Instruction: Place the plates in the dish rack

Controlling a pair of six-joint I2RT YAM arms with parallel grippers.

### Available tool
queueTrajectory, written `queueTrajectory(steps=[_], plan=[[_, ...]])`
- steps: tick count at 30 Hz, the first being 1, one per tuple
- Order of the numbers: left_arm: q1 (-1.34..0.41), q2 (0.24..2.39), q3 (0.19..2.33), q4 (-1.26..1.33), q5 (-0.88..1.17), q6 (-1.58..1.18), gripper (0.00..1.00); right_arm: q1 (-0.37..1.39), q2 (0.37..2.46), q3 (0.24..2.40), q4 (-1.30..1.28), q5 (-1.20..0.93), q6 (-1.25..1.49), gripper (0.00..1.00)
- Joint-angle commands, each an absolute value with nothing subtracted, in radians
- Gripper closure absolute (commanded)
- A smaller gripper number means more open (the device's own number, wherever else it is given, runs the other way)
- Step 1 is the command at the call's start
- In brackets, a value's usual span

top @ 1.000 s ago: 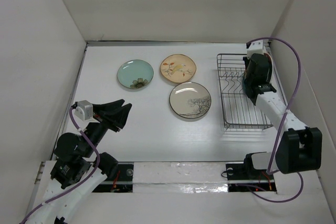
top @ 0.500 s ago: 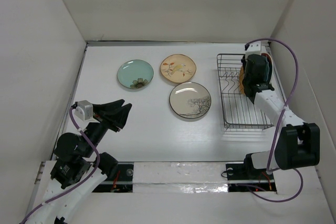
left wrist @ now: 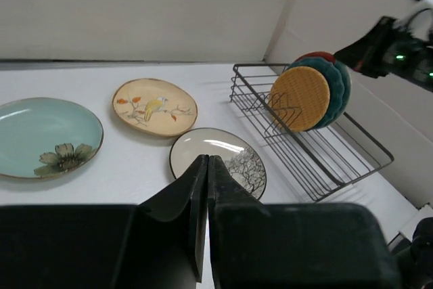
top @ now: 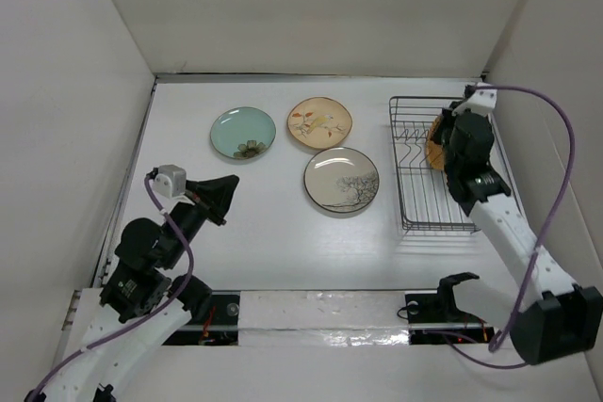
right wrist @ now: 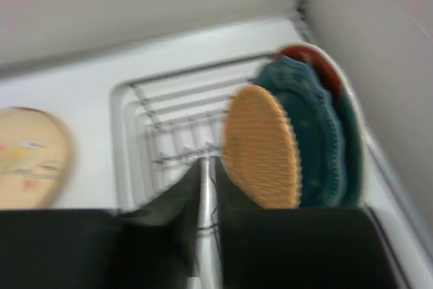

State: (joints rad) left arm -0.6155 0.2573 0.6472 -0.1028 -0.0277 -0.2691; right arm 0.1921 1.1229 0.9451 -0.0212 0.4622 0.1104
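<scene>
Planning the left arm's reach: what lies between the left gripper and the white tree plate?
Only bare table from left gripper to white tree plate, per the top view.

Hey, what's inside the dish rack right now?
Three plates stand on edge in the dish rack: the orange woven plate in front, the dark teal plate behind it, then the red-rimmed plate, mostly covered, only its top edge showing.

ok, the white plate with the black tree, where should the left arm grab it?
Probably the rim on its near-left side. The tree plate lies flat on the table, so only the raised lip offers a pinch, one finger over and one under. That edge faces the left gripper, which is shut and would need to open first.
</scene>
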Motion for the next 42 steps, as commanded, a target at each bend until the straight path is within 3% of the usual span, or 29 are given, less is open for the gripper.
queueTrajectory(steps=[1, 12, 15, 16, 18, 19, 20, 22, 24, 33, 42], plan=[[-0.620, 0.340, 0.649, -0.080, -0.051, -0.271, 1.00, 0.253, 0.999, 0.830, 0.089, 0.294, 0.323, 1.00], [-0.620, 0.789, 0.721, -0.091, -0.005, -0.399, 1.00, 0.524, 0.887, 0.542, 0.299, 0.170, 0.471, 1.00], [-0.620, 0.904, 0.736, -0.061, 0.040, -0.454, 0.99, 0.558, 0.890, 0.503, 0.351, 0.146, 0.483, 0.96], [-0.620, 0.931, 0.738, -0.025, 0.046, -0.500, 0.87, 0.572, 0.893, 0.496, 0.363, 0.129, 0.483, 0.94], [-0.620, 1.016, 0.726, 0.032, 0.075, -0.553, 0.77, 0.581, 0.894, 0.482, 0.385, 0.115, 0.483, 0.84], [-0.620, 1.044, 0.718, 0.096, 0.084, -0.607, 0.64, 0.581, 0.897, 0.479, 0.390, 0.100, 0.483, 0.82], [-0.620, 1.078, 0.710, 0.130, 0.089, -0.635, 0.57, 0.581, 0.899, 0.477, 0.394, 0.091, 0.483, 0.79], [-0.620, 1.169, 0.681, 0.234, 0.080, -0.679, 0.46, 0.581, 0.893, 0.476, 0.394, 0.074, 0.477, 0.71], [-0.620, 1.269, 0.673, 0.288, 0.054, -0.721, 0.42, 0.591, 0.873, 0.474, 0.385, 0.064, 0.474, 0.70], [-0.620, 1.577, 0.736, 0.482, 0.075, -0.781, 0.46, 0.591, 0.838, 0.445, 0.410, -0.037, 0.485, 0.66], [-0.620, 1.753, 0.753, 0.633, 0.152, -0.824, 0.60, 0.591, 0.807, 0.440, 0.402, -0.052, 0.485, 0.66]])
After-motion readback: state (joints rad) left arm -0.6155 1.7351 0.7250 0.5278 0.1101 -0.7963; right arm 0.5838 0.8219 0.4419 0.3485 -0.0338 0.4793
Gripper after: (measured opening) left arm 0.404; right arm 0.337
